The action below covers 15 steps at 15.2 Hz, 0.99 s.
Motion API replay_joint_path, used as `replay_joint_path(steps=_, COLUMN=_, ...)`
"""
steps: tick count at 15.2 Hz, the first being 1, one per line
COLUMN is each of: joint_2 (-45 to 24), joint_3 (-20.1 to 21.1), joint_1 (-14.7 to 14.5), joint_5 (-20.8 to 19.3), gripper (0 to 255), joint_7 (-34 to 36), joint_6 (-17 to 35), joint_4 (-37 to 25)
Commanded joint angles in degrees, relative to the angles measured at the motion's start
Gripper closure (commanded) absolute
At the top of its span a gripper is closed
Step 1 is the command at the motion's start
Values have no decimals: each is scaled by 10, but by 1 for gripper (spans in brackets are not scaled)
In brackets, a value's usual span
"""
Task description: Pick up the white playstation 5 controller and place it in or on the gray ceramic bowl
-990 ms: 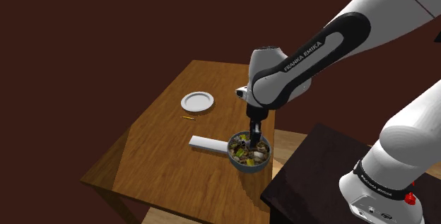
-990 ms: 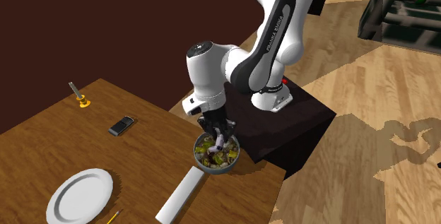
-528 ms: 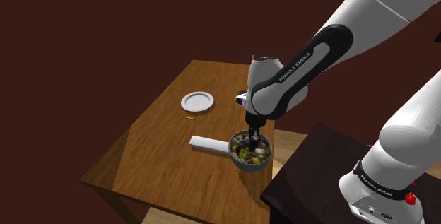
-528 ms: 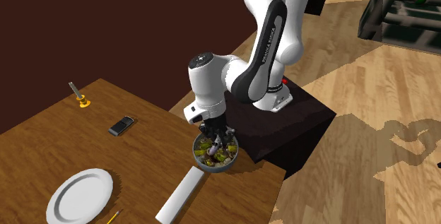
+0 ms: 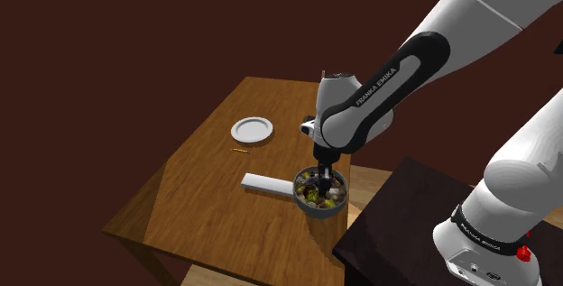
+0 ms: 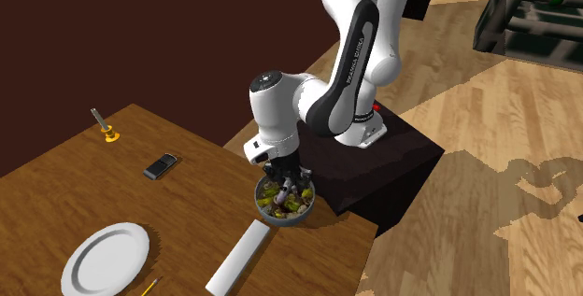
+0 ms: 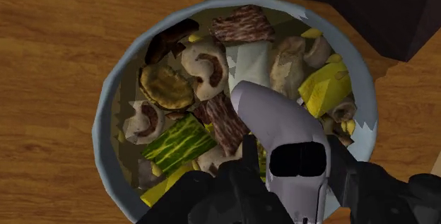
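An all-black two-finger gripper (image 7: pixel 292 164) pinches a white game controller with a black panel (image 7: pixel 272 113). The controller's tip dips among mixed food inside a blue-grey round bowl (image 7: pixel 106 141). This looks like the placing step. Next, the fingers likely need to release, then rise clear of the bowl.

Arm (image 5: pixel 388 77) is bending over, gripper (image 7: pixel 291 160) pointing down, fingers (image 7: pixel 247 166) looking like they're clamping the controller (image 7: pixel 272 113).

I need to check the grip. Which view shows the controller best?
The wrist view: the pale controller sits large between the jaws, clasped, over the food-filled bowl. In the shoulder and second exterior views it is a small pale bit at the bowl, grip unreadable.
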<state>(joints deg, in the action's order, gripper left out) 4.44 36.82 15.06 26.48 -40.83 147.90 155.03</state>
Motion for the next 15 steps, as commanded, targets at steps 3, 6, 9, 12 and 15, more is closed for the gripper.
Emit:
replay_joint_path(steps=3, joint_2=-3, joint_3=-1, joint_1=1, joint_5=-2, gripper=0, joint_7=2, joint_6=6, joint_4=1)
replay_joint_path(steps=6, joint_2=24, joint_3=-6, joint_1=2, joint_5=7, gripper=0, joint_7=-7, joint_6=-23, joint_4=-2)
replay_joint_path(steps=9, joint_2=89, joint_3=-23, joint_1=2, joint_5=16, gripper=0, joint_7=-17, joint_6=-100, joint_4=-14)
replay_joint_path(steps=12, joint_2=89, joint_3=-23, joint_1=1, joint_5=16, gripper=0, joint_7=-17, joint_6=-100, joint_4=-14)
replay_joint_path(steps=15, joint_2=89, joint_3=-23, joint_1=1, joint_5=16, gripper=0, joint_7=-17, joint_6=-100, joint_4=-14)
